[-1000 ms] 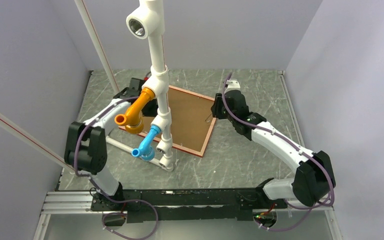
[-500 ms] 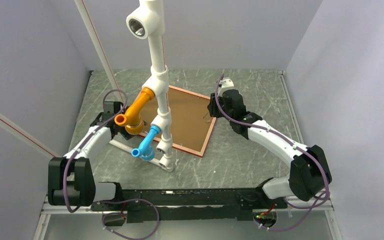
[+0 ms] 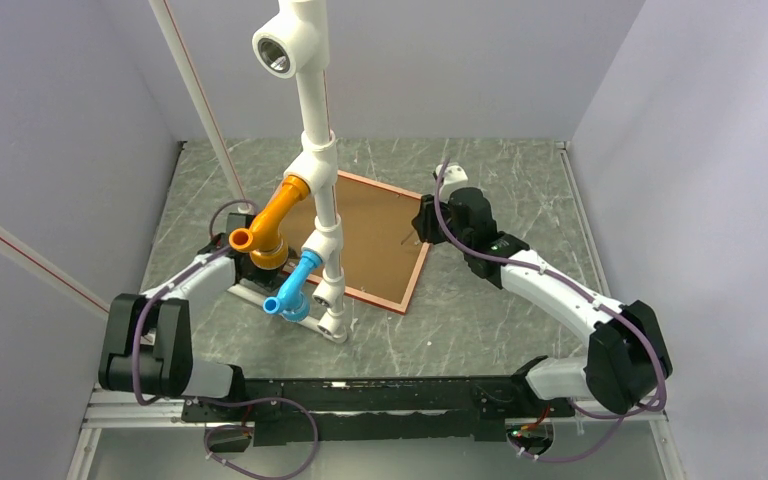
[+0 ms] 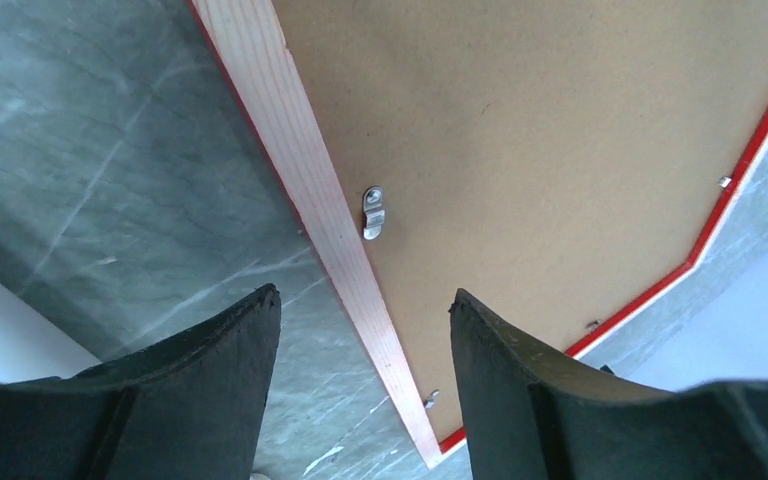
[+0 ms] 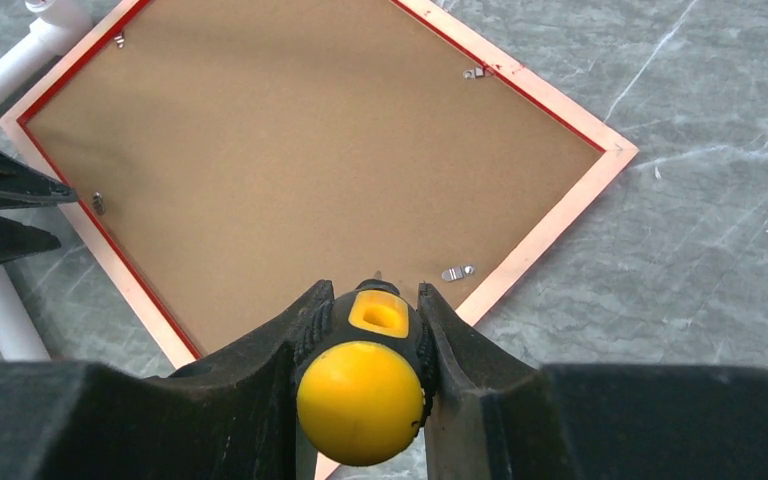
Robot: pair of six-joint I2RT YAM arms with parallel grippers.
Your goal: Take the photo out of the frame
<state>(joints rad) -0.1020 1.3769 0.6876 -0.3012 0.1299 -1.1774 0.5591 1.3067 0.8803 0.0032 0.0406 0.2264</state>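
Grey-green marbled stone right across the scene, a worktop (image 3: 480, 330) bearing everything. Next biggest, standing tall at centre-left: a white plastic pipe stand (image 3: 317, 110), with an orange elbow fitting (image 3: 272, 222) and a smaller blue elbow fitting (image 3: 296, 286) branching off low down toward the near left.

Just beside that stand's base, flat on the worktop and turned cornerwise like a diamond: the thin bright red rectangular picture frame (image 5: 540, 237), back side up, pale wooden rails showing. Filling it edge to edge, a plain brown backing board (image 5: 310, 170) seated inside the rails. Print side facing down, so nothing of it to be seen.

Over on the right, the right gripper (image 5: 372, 290) poised above the frame's near-right rail, fingers clamped tight on a screwdriver with a black grip and yellow end cap (image 5: 360, 400), aimed down toward the board's edge. Tip hidden behind the handle, so contact impossible to call.

On the left, the left gripper (image 4: 360, 300) hovering over the frame's left rail, fingers (image 4: 225, 350) spread wide apart, one over bare worktop, the other over the board, nothing gripped.

Smallest of all: little silver metal turn clips (image 4: 373, 212) on the board, just inside the rails. One directly ahead of the left fingers, a second clip (image 5: 457, 272) just beside the screwdriver.
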